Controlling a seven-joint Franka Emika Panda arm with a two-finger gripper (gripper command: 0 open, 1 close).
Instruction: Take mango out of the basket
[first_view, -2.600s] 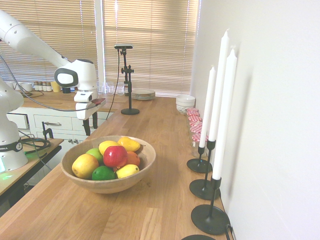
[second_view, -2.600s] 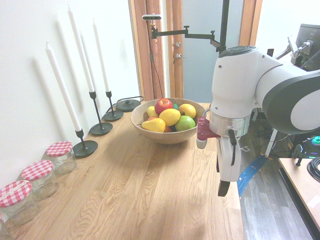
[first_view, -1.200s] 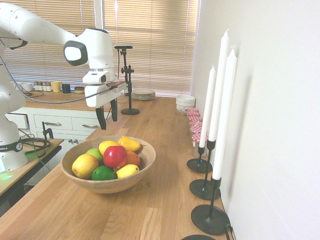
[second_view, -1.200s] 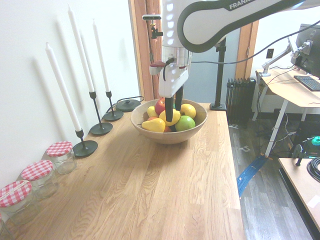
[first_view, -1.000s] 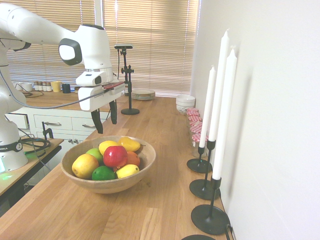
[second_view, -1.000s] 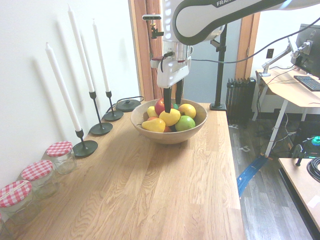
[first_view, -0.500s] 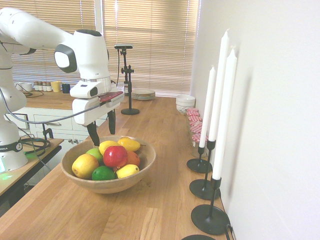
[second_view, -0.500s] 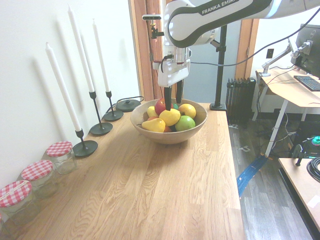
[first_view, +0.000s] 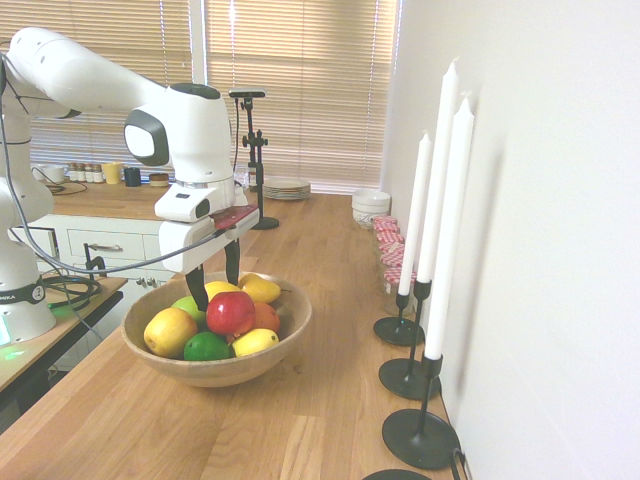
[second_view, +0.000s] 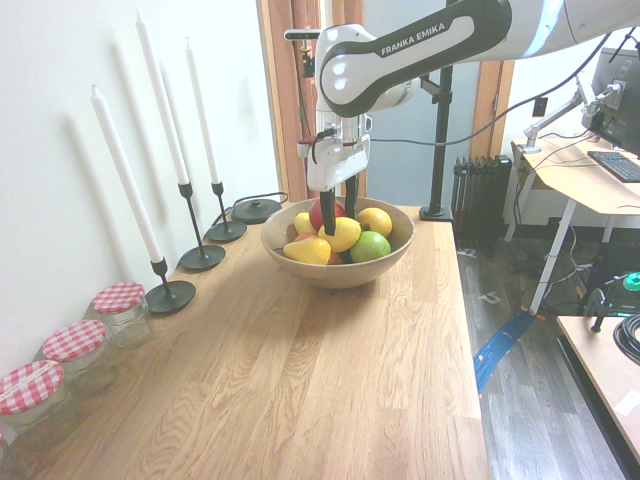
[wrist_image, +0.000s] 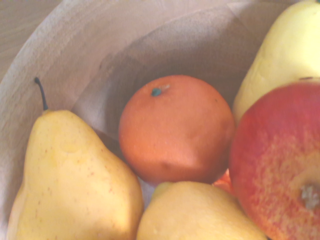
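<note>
The basket (first_view: 292, 305) (second_view: 345, 273), a shallow round wooden bowl, stands on the oak counter with several fruits in it. My gripper (first_view: 216, 288) (second_view: 338, 222) is open and reaches down into the bowl. Its fingers stand on either side of a smooth yellow fruit that I take for the mango (first_view: 216, 294) (second_view: 341, 235) (wrist_image: 195, 215); I cannot tell if they touch it. Beside it lie a red apple (first_view: 230, 312) (wrist_image: 280, 160), an orange (wrist_image: 175, 127), a yellow pear (first_view: 260, 288) (wrist_image: 70, 175), a larger yellow-orange fruit (first_view: 169, 332) and green fruits.
Three black candlesticks with tall white candles (first_view: 418, 300) (second_view: 190, 215) line the wall beside the bowl. Jars with red checked lids (second_view: 120, 312) (first_view: 388, 245) stand further along the wall. Stacked plates (first_view: 287, 188) sit at the counter's far end. Bare counter (second_view: 300, 390) stretches past the bowl.
The gripper swung in from beside the counter to above the bowl, then dropped until its open fingers sit among the fruit. The fruits have not moved.
</note>
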